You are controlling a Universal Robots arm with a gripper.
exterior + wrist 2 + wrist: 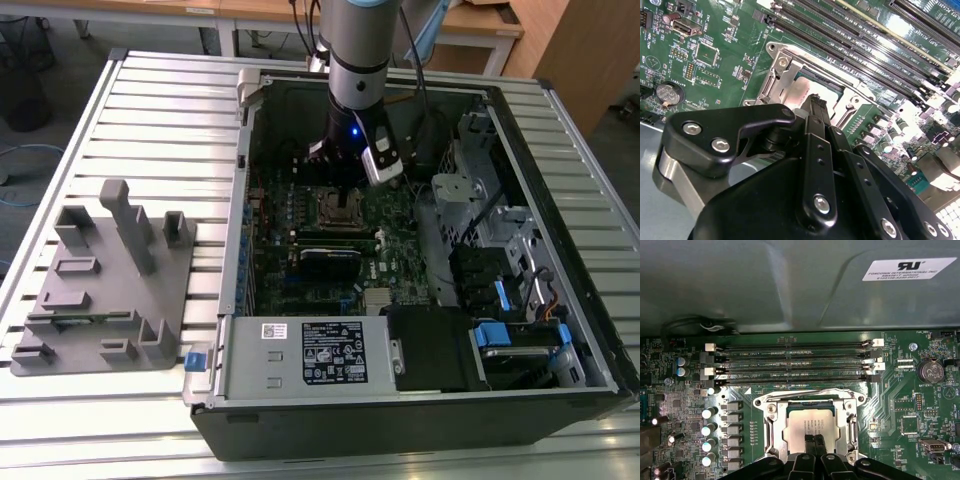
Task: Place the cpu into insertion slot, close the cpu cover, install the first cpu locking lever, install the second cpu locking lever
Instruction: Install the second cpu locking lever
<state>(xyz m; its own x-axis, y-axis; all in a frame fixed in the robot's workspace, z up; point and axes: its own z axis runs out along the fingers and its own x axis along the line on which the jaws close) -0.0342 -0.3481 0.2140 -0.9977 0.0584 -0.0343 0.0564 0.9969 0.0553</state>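
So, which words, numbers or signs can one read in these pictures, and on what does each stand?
White sticker on the grey case wall: logo and dark print, "FOXCONN INTERNATIONAL INC", the lines below too small to quote surely.
Black label on the power supply box: symbols and fine print, unreadable.
Green circuit board: tiny white lettering, unreadable.
cpu face: faint engraved lines, unreadable.

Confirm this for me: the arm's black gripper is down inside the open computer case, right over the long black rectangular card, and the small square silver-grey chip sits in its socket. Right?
Not quite: the first wrist view shows the black gripper over the small square silver-grey chip seated in its socket, not over the long black rectangular card. The rest holds.
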